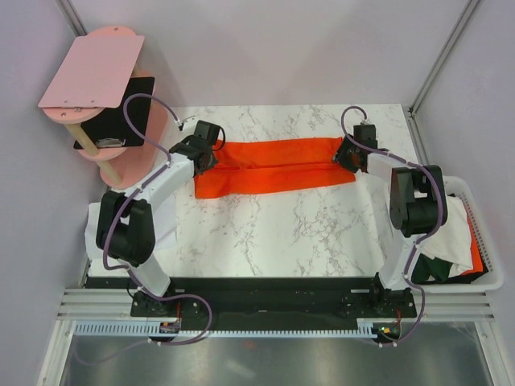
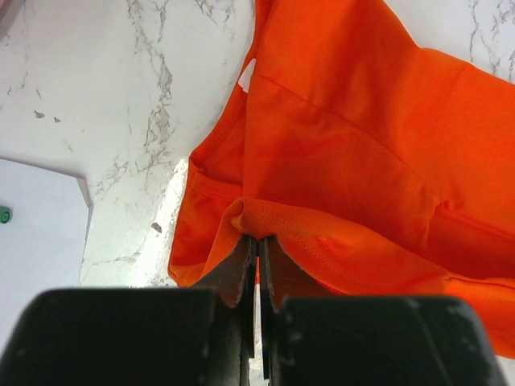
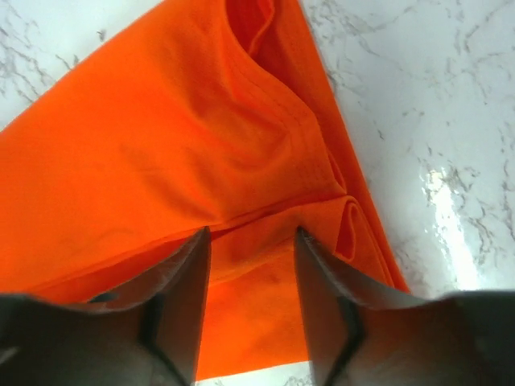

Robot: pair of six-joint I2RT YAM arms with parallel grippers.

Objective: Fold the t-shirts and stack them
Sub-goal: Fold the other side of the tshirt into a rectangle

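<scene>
The orange-red t-shirt point(image 1: 278, 167) lies as a long folded band across the far middle of the marble table. My left gripper point(image 1: 211, 149) is at its left end, shut on a pinched fold of the orange fabric point(image 2: 265, 221). My right gripper point(image 1: 348, 153) is at its right end, jaws open and standing over the folded edge point(image 3: 249, 249), fabric between the fingers but not squeezed. A white t-shirt point(image 1: 451, 233) and a dark green one point(image 1: 430, 267) lie in the white basket at the right.
A white basket point(image 1: 492, 265) sits at the table's right edge. A pink board stand point(image 1: 92, 72) with a flat black panel point(image 1: 117, 112) stands at the back left. A white folded cloth point(image 1: 165, 225) lies by the left arm's base.
</scene>
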